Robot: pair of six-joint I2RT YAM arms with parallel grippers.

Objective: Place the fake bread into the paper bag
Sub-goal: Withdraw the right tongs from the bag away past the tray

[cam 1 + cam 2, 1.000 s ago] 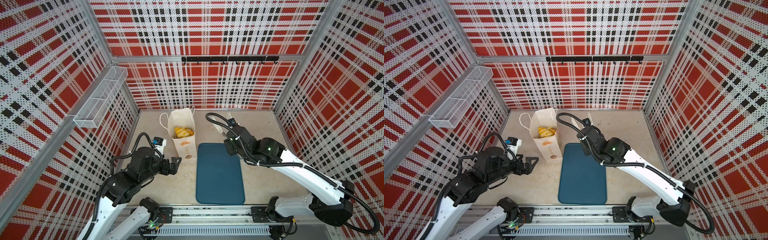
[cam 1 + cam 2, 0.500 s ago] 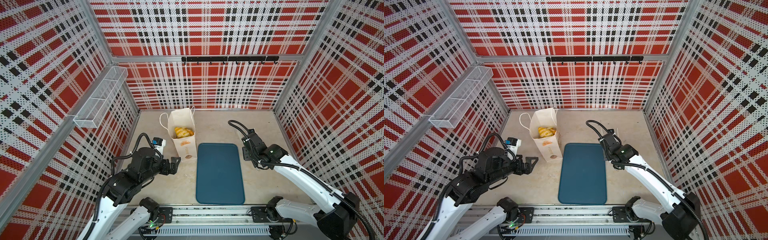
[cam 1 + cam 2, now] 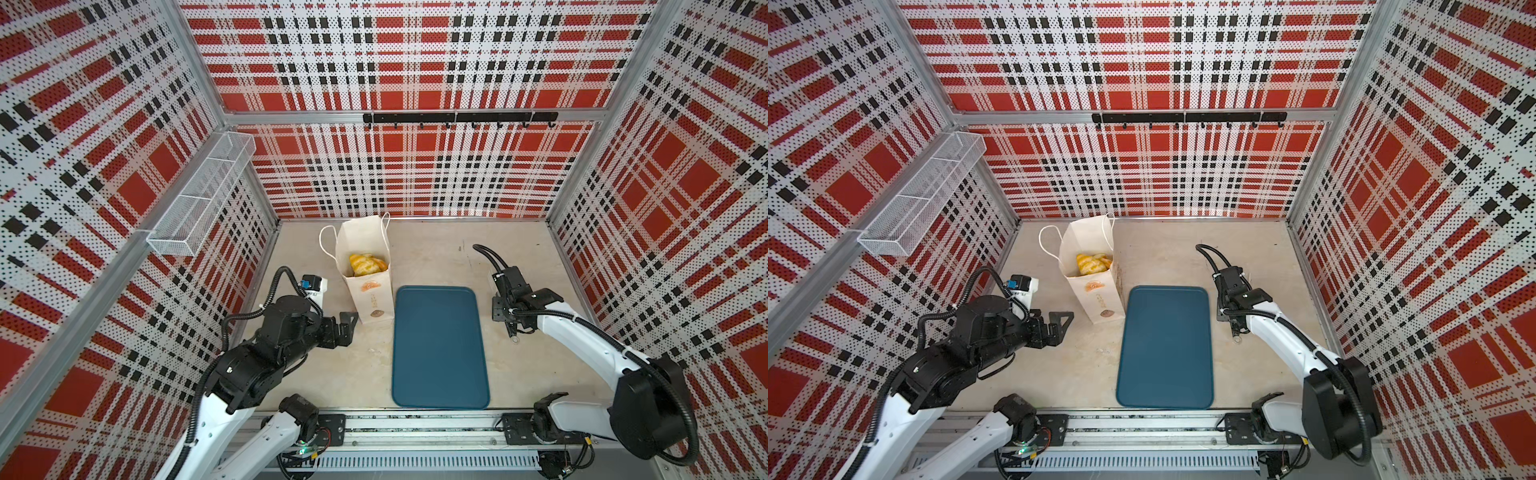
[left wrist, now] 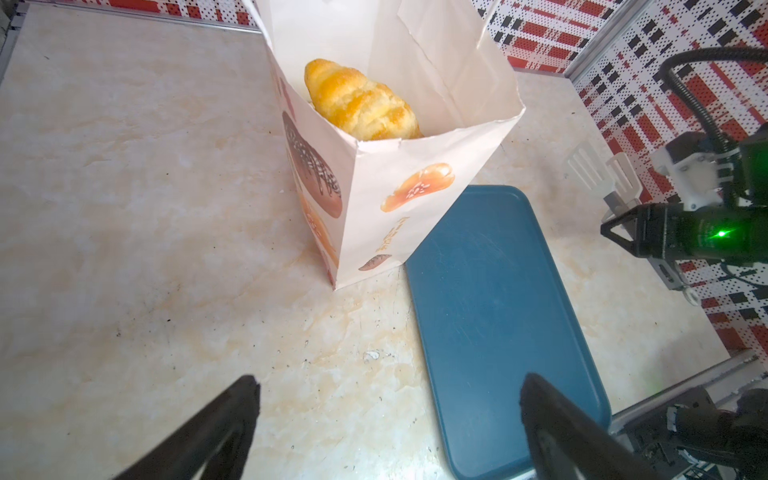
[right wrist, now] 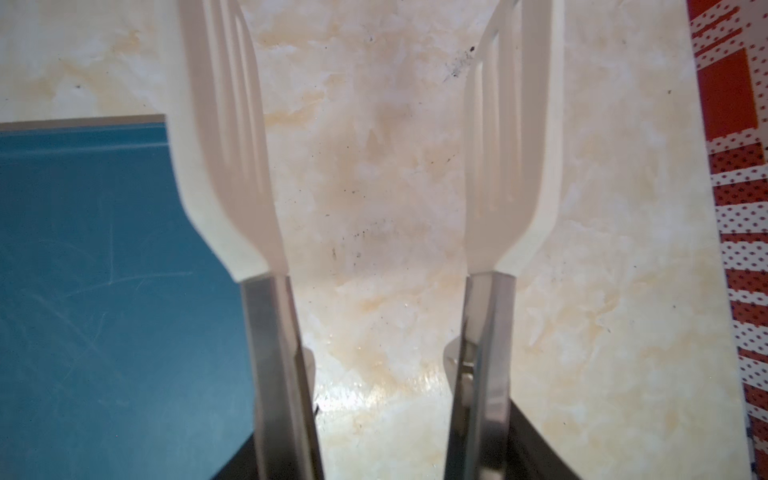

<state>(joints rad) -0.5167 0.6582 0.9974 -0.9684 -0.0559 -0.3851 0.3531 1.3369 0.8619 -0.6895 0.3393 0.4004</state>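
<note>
Bread [image 4: 361,104]: in the bag; its croissant stripes are clear only in the left wrist view.
Bag [image 3: 368,286]: upright at the tray [image 3: 438,349] far-left corner.
Left gripper [image 4: 388,388]: left of the tray, jaws wide apart, empty.
Right gripper [image 3: 503,305]: right of the tray, clamped on tongs [image 5: 224,166]; the right wrist view shows blades apart.

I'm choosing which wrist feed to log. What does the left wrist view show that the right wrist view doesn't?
Only the left wrist view: the upright paper bag with fake bread inside, and the open left gripper. Only the right wrist view: a close look between the heads of the tongs, with nothing gripped there. Both: the tongs, the teal tray and the table.
</note>
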